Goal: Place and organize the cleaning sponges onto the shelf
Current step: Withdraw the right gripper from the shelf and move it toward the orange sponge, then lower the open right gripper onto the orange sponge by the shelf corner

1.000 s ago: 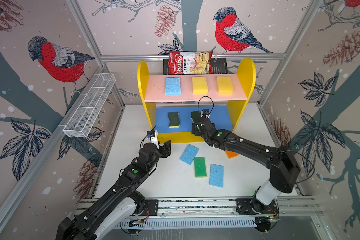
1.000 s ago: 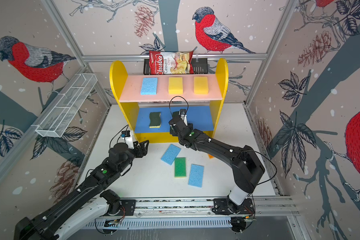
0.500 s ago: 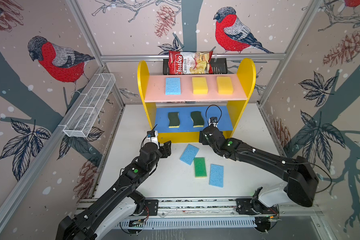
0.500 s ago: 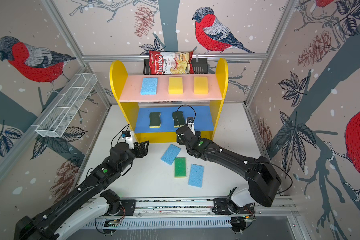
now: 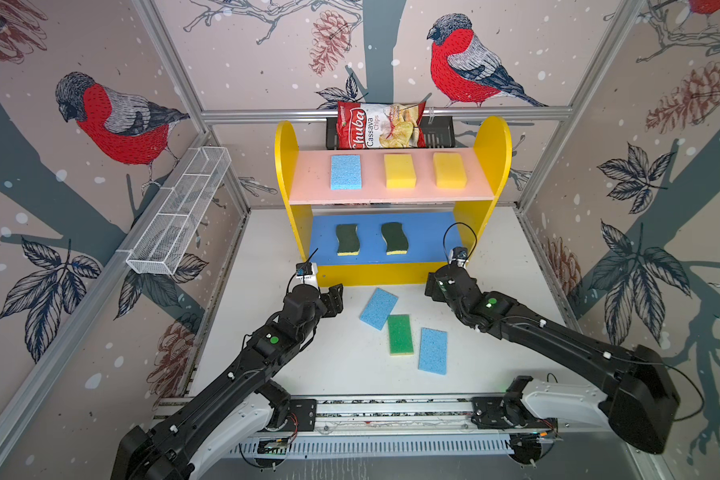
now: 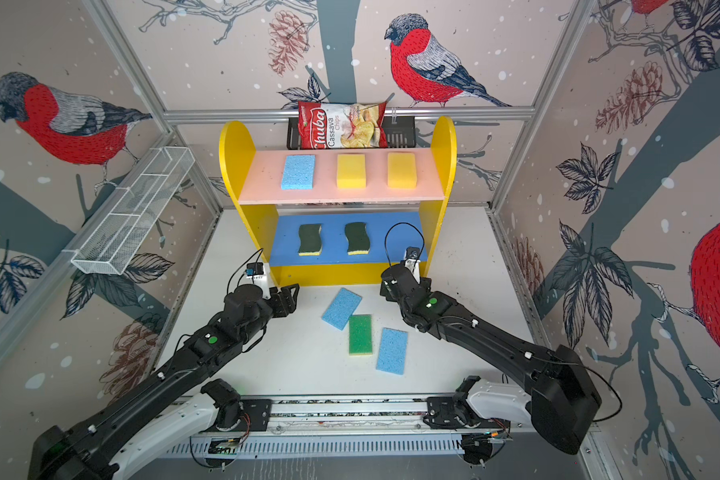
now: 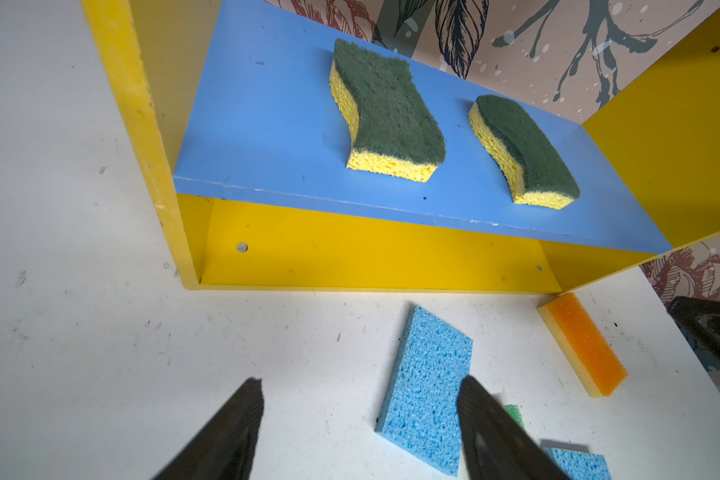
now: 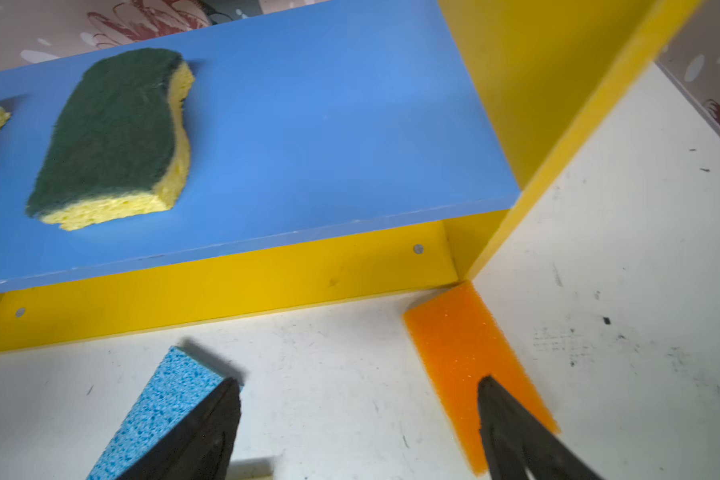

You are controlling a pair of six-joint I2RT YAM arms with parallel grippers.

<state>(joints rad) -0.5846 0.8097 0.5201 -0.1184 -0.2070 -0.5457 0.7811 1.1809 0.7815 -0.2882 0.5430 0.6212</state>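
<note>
The yellow shelf (image 5: 491, 141) stands at the back. Its pink top board (image 5: 312, 183) carries a light blue sponge (image 5: 346, 171) and two yellow sponges (image 5: 399, 171) (image 5: 449, 170). Two dark-green wavy sponges (image 5: 347, 239) (image 5: 394, 237) lie on the blue middle board (image 5: 429, 237). On the table lie a tilted light blue sponge (image 5: 378, 308), a bright green one (image 5: 400, 334) and another light blue one (image 5: 433, 351). An orange sponge (image 8: 470, 357) lies by the shelf's right foot, hidden under my right arm in both top views. My left gripper (image 7: 360, 386) is open and empty, left of the tilted blue sponge. My right gripper (image 8: 358, 386) is open and empty, between that sponge and the orange one.
A red-and-white chips bag (image 5: 381, 124) sits on a black rack (image 5: 439, 133) behind the shelf. A white wire mesh basket (image 5: 179, 216) hangs on the left wall. The arms' base rail (image 5: 391, 407) runs along the table's front edge.
My right gripper has let go of the second dark-green sponge on the blue board and pulled back down and to the right, in front of the shelf. The left arm has not moved.
</note>
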